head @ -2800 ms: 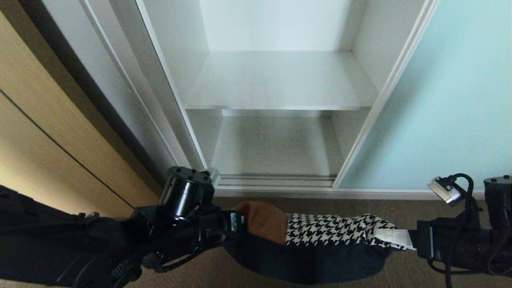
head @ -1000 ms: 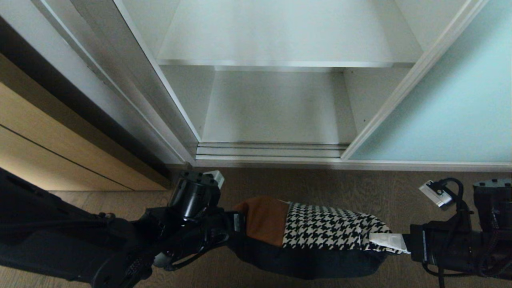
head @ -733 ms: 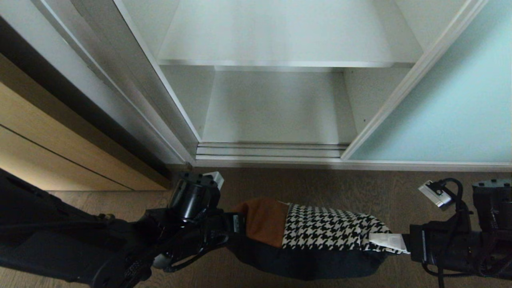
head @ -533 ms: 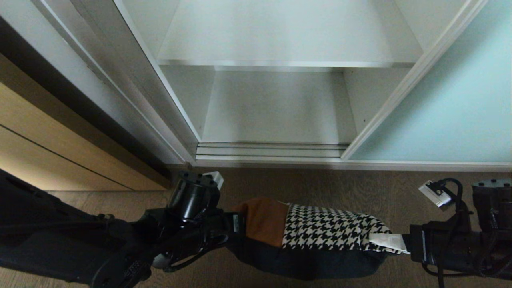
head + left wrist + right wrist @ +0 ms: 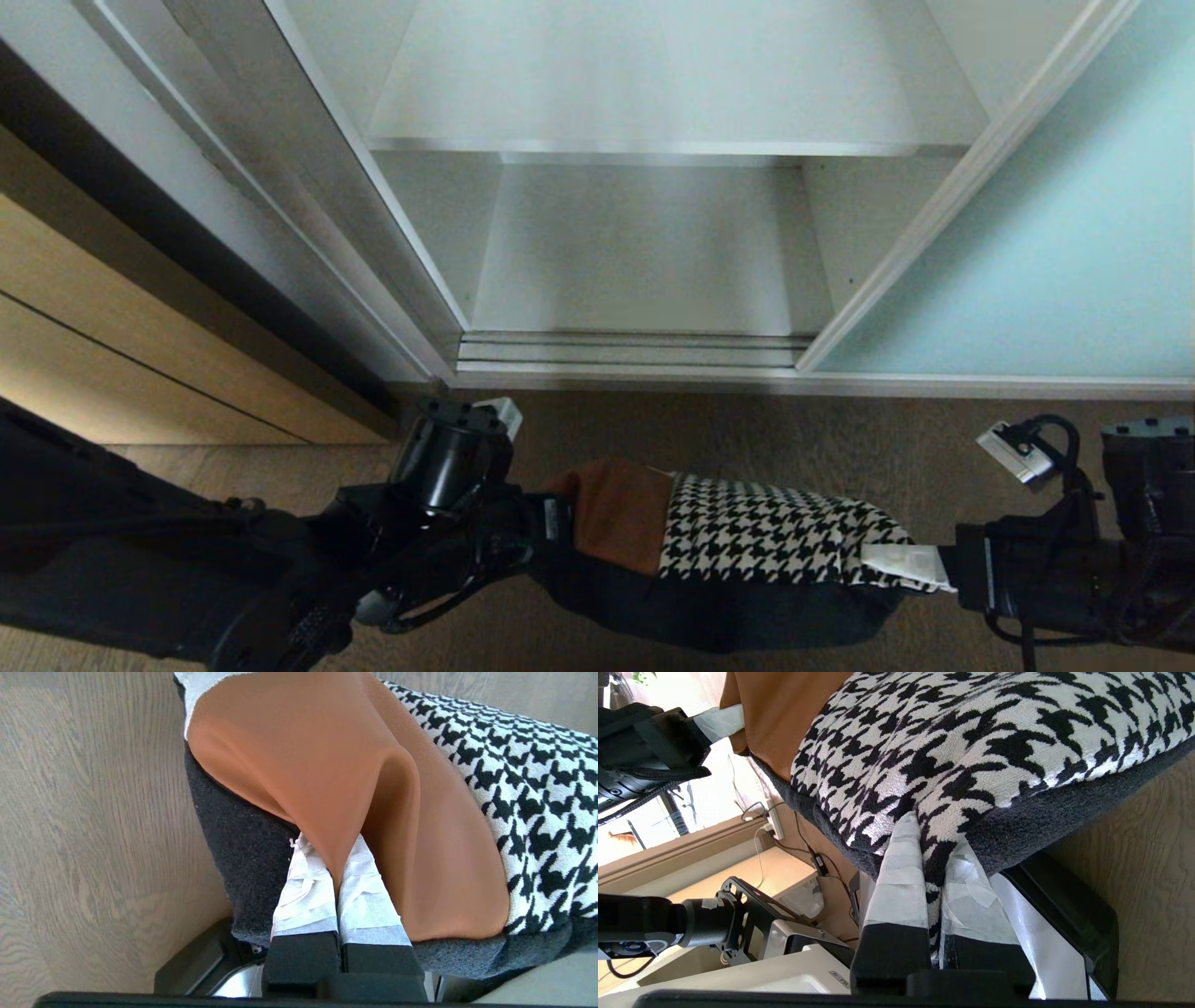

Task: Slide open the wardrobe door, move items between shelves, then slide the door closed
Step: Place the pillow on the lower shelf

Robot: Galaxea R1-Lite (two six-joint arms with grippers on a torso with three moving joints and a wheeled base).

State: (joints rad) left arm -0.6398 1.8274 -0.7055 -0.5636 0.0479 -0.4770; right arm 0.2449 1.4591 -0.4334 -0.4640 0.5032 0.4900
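Head view: sliding wardrobe door (image 5: 1036,271) stands pushed aside to the right, so opening is done; both visible shelves (image 5: 653,84) lie bare. The bag (image 5: 747,551) hangs over the floor (image 5: 747,429) before the wardrobe, between both grippers, not yet placed.

Left wrist view: left gripper (image 5: 337,877) pinches the tan leather fold.

Right wrist view: right gripper (image 5: 931,877) is clamped on the houndstooth edge. Placing and closing remain.

Wood floor (image 5: 747,429), light wood panel (image 5: 140,373)
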